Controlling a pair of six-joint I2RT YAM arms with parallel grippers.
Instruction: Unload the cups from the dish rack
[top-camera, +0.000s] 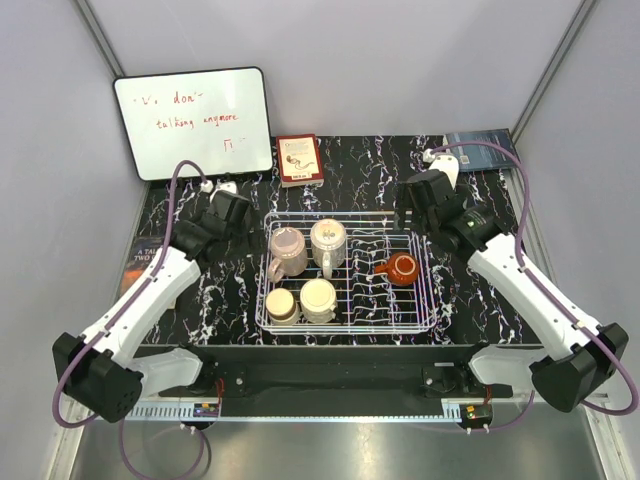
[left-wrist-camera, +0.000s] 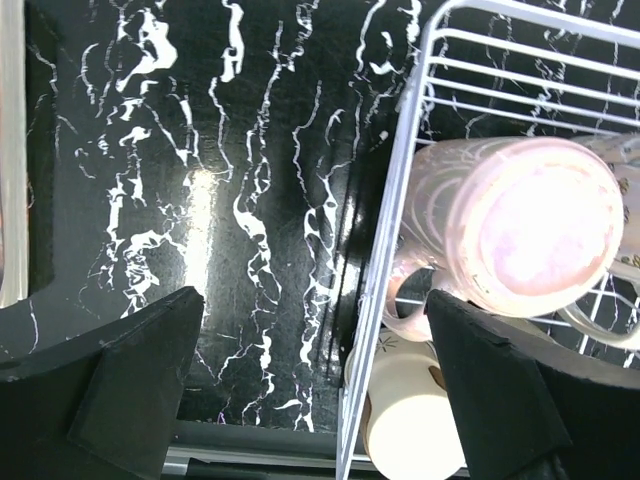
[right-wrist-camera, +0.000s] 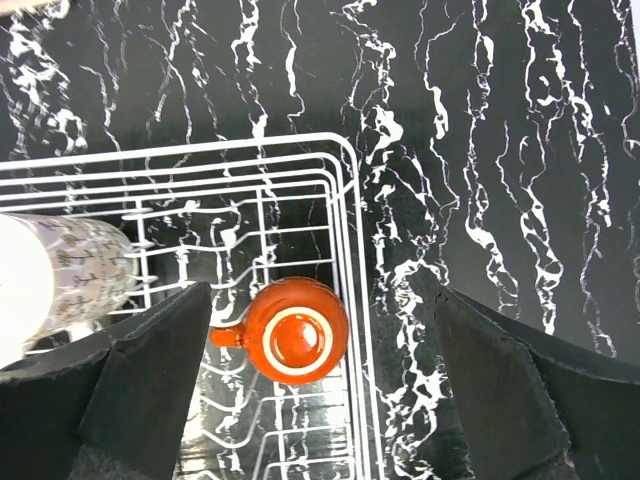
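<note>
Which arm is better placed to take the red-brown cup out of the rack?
Right. The right gripper, open, hangs almost above the red-brown cup at the right end of the dish rack; the left gripper is over the opposite edge.

Left arm (top-camera: 140, 305): reaching forward, wrist angled down.
Left gripper (top-camera: 232, 212): jaws spread wide, empty.
Right arm (top-camera: 530, 285): reaching forward.
Right gripper (top-camera: 425, 200): jaws spread wide, empty.

From the top external view: high above the near edge of the table (top-camera: 470, 305), looking down and toward the far side, distant enough to take in the whole dish rack (top-camera: 345, 328).

From the left wrist: close, straight down on the left wall of the rack (left-wrist-camera: 385, 270) and the pinkish cup (left-wrist-camera: 520, 225). Same pinkish cup (top-camera: 288, 250) in the top view.

From the right wrist: equally close, straight down on the far right corner of the rack (right-wrist-camera: 345, 165) and the reddish-brown cup (right-wrist-camera: 297, 343). Same reddish-brown cup (top-camera: 402, 267) in the top view.
</note>
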